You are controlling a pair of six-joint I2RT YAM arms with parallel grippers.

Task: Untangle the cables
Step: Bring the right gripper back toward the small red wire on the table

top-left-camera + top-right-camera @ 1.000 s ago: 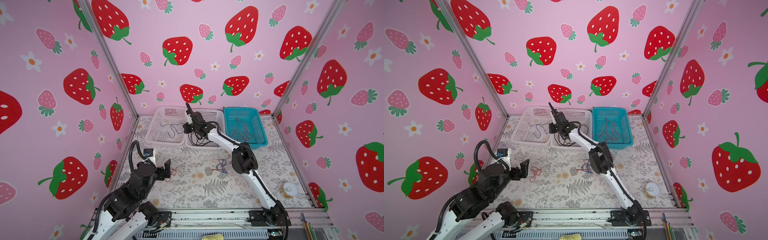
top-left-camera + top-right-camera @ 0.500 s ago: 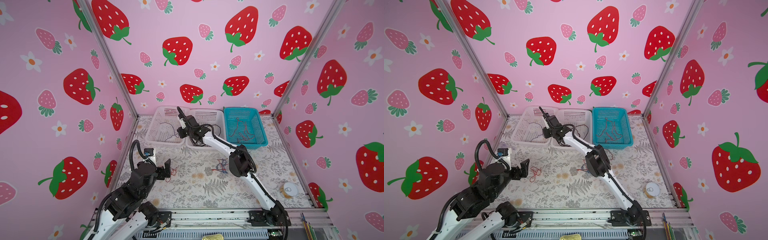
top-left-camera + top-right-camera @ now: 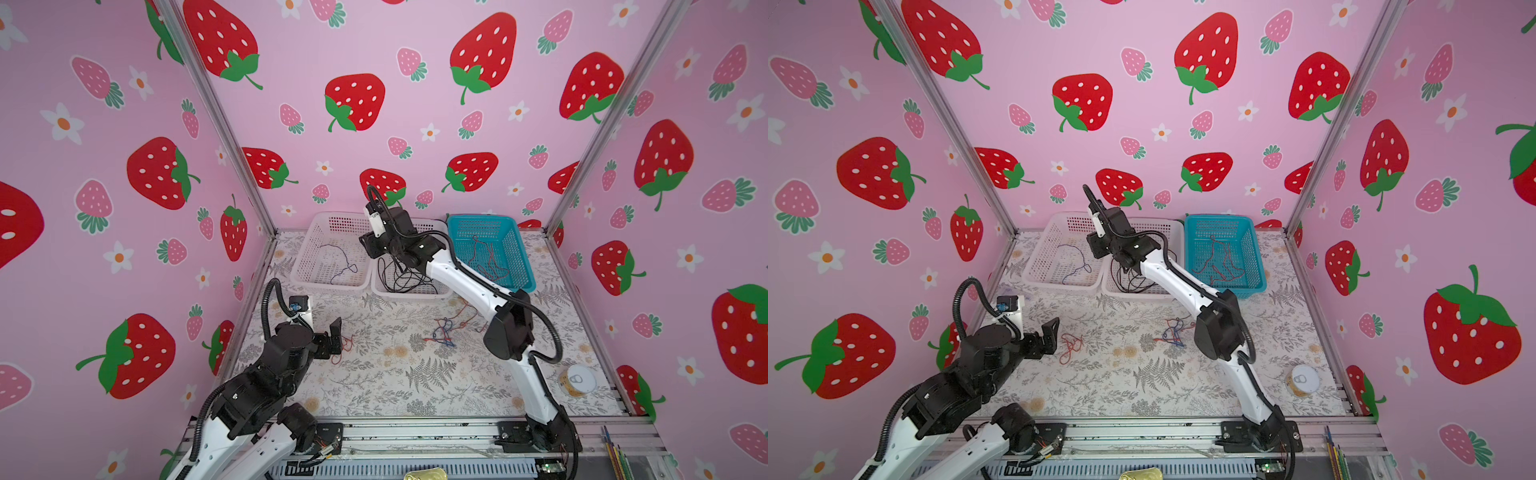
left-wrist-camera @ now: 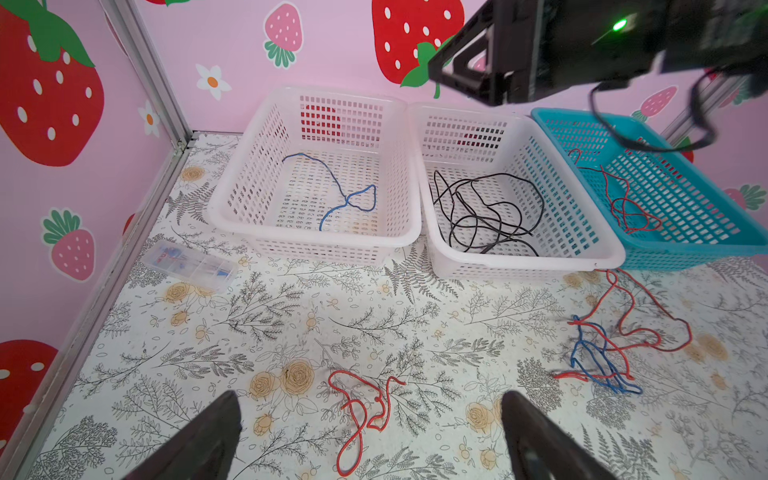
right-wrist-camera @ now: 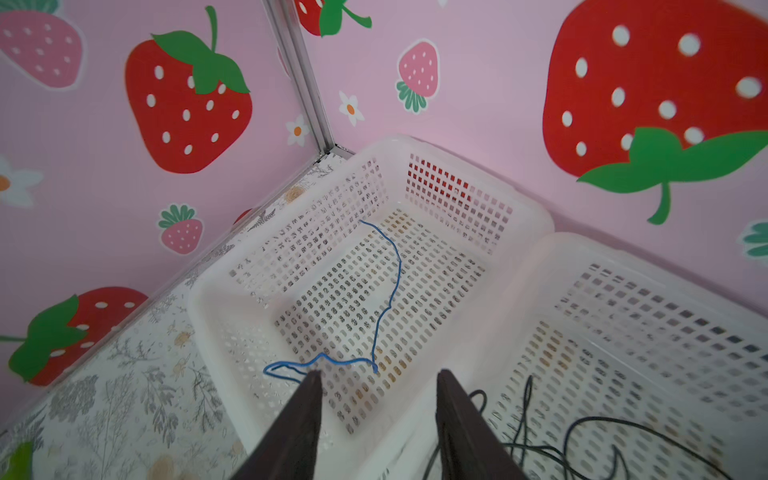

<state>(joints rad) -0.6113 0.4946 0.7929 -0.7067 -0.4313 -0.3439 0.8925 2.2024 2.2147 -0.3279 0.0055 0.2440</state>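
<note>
The cables lie in several places. A blue cable [image 4: 340, 195] [image 5: 390, 282] lies in the left white basket [image 4: 316, 243]. Black cables [image 4: 486, 212] fill the middle white basket [image 4: 519, 266], and red cables [image 4: 623, 203] lie in the teal basket [image 4: 685, 249]. A red and blue tangle [image 3: 444, 332] [image 4: 602, 353] rests on the table. My right gripper [image 5: 378, 374] [image 3: 369, 248] hangs open and empty above the wall between the two white baskets. My left gripper [image 4: 370, 399] [image 3: 1050, 332] stands wide open high above a loose red cable [image 4: 361, 409] [image 3: 1070, 347], without touching it.
A clear plastic box [image 4: 189, 266] lies by the left wall. A round tin [image 3: 577, 380] stands at the front right. Pink strawberry walls close in three sides, and a metal rail [image 3: 415, 434] runs along the front.
My right gripper rose and its jaws went from shut to open. The left arm has not moved.
</note>
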